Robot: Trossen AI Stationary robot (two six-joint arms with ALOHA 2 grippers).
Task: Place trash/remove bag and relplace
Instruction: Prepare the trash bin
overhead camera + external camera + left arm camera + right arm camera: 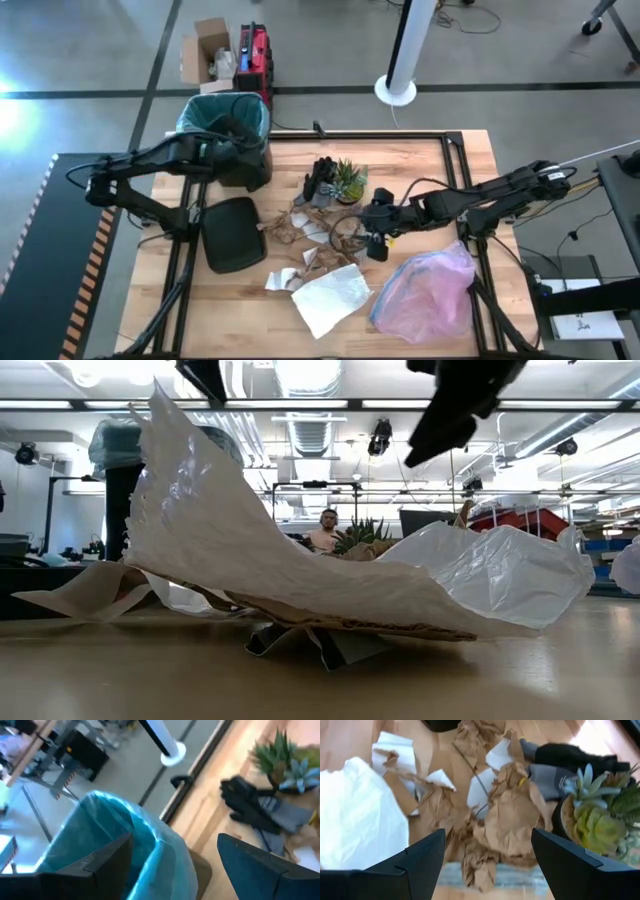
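Observation:
The bin stands on the table's far left part, lined with the light blue-teal bag. My left gripper is open at the bin's rim, one finger over the inside and one outside. Crumpled brown paper and white sheets lie loose on the table's middle. My right gripper hangs open above the brown paper, close to the plant. In the low view the white sheet fills the foreground and a dark gripper shows high above it. My left gripper stands astride the bag-covered rim of the bin, coming slanting from above. I cannot tell whether either finger touches the bag.
A pinkish-lilac plastic bag lies at the near right. A black bin lid rests on the table's left. A black glove and the potted plant sit near the far edge. Boxes stand on the floor beyond.

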